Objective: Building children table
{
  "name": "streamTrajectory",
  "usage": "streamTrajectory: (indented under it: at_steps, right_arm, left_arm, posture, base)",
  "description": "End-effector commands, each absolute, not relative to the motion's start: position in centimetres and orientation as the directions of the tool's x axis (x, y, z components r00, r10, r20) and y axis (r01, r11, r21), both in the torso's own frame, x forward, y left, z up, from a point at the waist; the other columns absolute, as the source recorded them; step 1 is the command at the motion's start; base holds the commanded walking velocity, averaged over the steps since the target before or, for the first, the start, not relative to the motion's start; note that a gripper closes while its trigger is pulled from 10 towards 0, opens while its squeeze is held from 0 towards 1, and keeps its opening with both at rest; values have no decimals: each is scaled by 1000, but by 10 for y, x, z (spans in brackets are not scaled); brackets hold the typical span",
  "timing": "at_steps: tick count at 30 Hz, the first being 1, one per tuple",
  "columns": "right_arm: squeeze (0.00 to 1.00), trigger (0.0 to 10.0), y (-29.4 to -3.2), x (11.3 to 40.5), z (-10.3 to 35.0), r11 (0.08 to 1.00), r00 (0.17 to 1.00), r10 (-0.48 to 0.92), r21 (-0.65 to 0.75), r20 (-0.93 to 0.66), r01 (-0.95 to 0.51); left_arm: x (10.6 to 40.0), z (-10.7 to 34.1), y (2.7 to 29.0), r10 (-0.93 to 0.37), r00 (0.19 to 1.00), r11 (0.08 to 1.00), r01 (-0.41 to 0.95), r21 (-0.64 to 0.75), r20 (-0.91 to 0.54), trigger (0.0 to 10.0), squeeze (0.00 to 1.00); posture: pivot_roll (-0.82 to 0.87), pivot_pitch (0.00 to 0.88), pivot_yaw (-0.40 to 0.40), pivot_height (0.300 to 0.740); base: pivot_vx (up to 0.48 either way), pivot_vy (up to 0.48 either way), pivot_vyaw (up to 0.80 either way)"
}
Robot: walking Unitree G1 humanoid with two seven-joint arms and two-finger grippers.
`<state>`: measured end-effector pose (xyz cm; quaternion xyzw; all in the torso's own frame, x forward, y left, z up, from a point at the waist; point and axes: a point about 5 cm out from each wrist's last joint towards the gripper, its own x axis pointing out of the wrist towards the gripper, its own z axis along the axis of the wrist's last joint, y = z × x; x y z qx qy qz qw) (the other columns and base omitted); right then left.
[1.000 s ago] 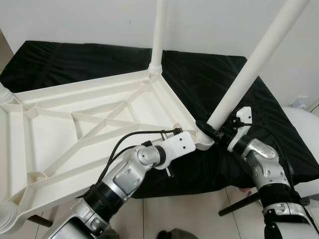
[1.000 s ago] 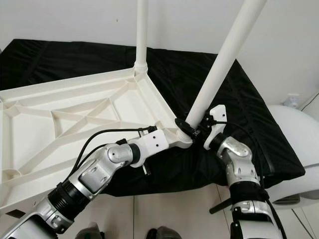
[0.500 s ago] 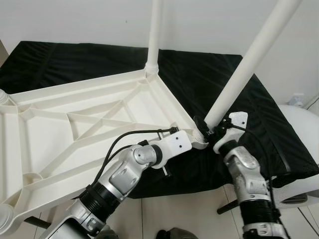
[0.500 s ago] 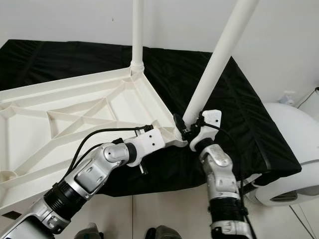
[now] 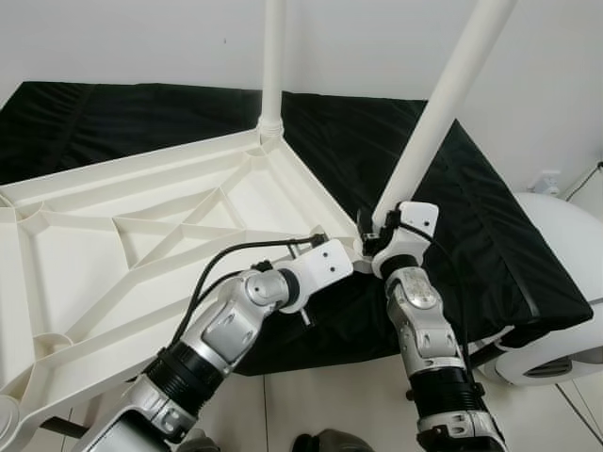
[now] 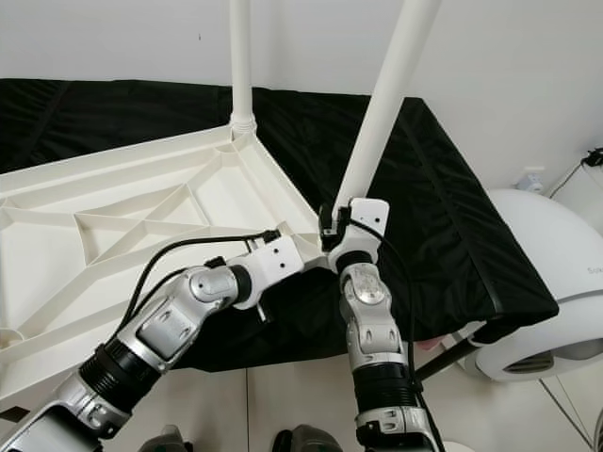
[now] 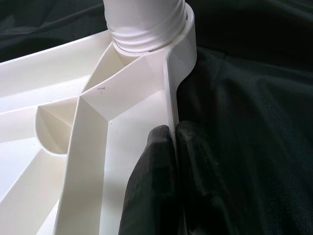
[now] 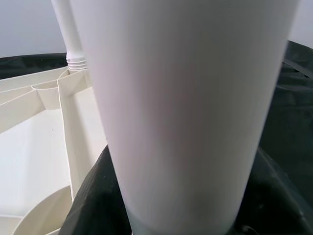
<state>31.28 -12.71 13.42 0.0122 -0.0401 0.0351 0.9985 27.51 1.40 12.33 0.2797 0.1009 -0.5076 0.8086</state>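
A white plastic table top [image 5: 141, 217] lies upside down on a black cloth [image 5: 452, 198]. One white leg [image 5: 273, 66] stands upright in its far corner socket. A second white leg [image 5: 443, 104] leans to the right out of the near right corner socket [image 7: 146, 24]. My right gripper [image 5: 377, 237] is shut on this leg just above its base, a black finger [image 8: 93, 196] on either side. My left gripper [image 7: 171, 147] is shut on the table top's rim beside that corner, pinching the thin wall.
A white rounded object [image 5: 565, 282] stands low at the right, past the cloth's edge. A dark metal bar [image 6: 452, 353] slants under the cloth's near right corner. A white wall runs behind. Tiled floor [image 5: 311, 414] lies below the near edge.
The camera has shifted. My right forearm has swung in from the right to stand almost straight below the leg's base, and the held leg leans a little less. The left gripper keeps its hold.
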Motion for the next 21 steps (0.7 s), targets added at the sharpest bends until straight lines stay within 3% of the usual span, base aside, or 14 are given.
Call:
streamTrajectory:
  at_steps: [1,4,5,10,11,12,13,21]
  right_arm:
    - [0,10000,-124,315,140,998,994,68,-13,90,-67]
    - [0,10000,-126,315,140,998,994,53,-21,93,-51]
    - [1000,10000,-127,315,140,999,995,48,-16,92,-47]
    - [1000,10000,-131,313,140,1000,994,8,-23,106,-6]
    - [141,10000,-131,313,140,1000,994,10,-27,107,-7]
    - [141,10000,-131,313,140,1000,994,10,-27,107,-7]
    - [0,10000,-133,312,139,999,994,14,-33,109,-11]
    - [0,10000,-133,306,139,999,991,47,-13,128,-46]
  left_arm:
    - [256,119,-6,-827,334,208,929,306,-452,10000,0]
    - [257,120,-6,-827,335,209,928,307,-451,10000,0]
    - [257,120,-7,-827,336,209,928,308,-451,10000,0]
    - [258,119,-6,-825,339,211,927,310,-452,10000,0]
    - [258,119,-6,-824,340,212,927,311,-453,10000,0]
    - [258,119,-6,-824,340,212,927,311,-453,10000,0]
    - [259,119,-5,-823,343,213,926,313,-453,10000,0]
    - [261,119,-3,-820,347,216,924,315,-455,10000,0]
  posture:
    - [20,10,-106,740]
    - [18,6,-106,740]
    - [18,4,-105,740]
    - [19,0,-104,740]
    - [21,0,-104,740]
    - [21,0,-104,740]
    - [21,0,-104,740]
    - [21,0,-98,740]
  base:
    - [0,0,0]
    - [0,0,0]
    - [0,0,0]
    - [0,0,0]
    - [0,0,0]
    - [0,0,0]
    - [0,0,0]
    - [0,0,0]
